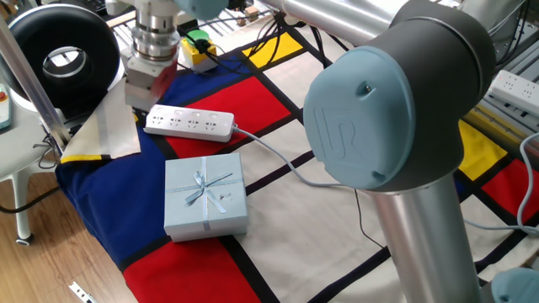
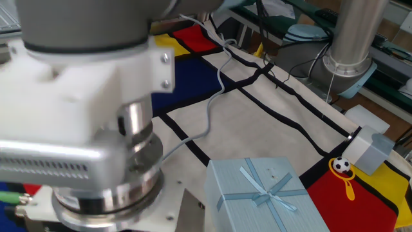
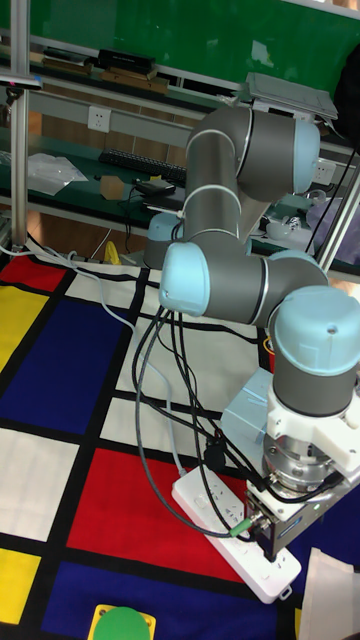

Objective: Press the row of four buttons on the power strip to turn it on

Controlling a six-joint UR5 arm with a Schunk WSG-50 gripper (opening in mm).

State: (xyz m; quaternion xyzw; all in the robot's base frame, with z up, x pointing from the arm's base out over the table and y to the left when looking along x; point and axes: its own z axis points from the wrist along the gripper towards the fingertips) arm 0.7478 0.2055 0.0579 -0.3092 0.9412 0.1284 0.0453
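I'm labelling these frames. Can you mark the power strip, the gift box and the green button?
power strip (image 1: 189, 123): one fixed view, middle of its top face.
gift box (image 1: 205, 194): one fixed view, the ribbon bow on its lid.
green button (image 3: 121, 626): tall fixed view, its round green cap.

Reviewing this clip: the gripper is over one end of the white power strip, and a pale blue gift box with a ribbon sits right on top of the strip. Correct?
Not quite. The gift box lies on the cloth beside the power strip, not on it; one fixed view shows cloth between them. The gripper is indeed over one end of the strip.
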